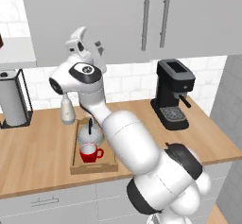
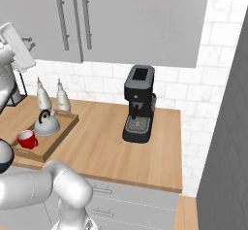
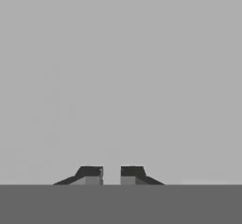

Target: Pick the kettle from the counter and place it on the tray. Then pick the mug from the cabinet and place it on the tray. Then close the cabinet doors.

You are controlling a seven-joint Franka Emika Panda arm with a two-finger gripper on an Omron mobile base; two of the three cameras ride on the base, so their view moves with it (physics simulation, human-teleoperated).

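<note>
One kettle (image 1: 90, 134) and one mug (image 1: 89, 152) sit on the tray (image 1: 74, 158); gripper (image 3: 111, 173) seemingly nearly clenched, empty

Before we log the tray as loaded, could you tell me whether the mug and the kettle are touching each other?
Apart. In the right base view, a strip of bare tray floor shows between the red mug and the kettle.

On the counter (image 2: 106, 151) the tray (image 2: 60, 129) carries the kettle (image 2: 47, 124) at its far end and the red mug (image 2: 27, 139) at its near end. Two white bottles (image 2: 52, 96) stand just behind the tray, and a black coffee machine (image 2: 139, 110) stands further right. Above, the left cabinet door is slightly ajar, the doors' bar handles side by side.
</note>
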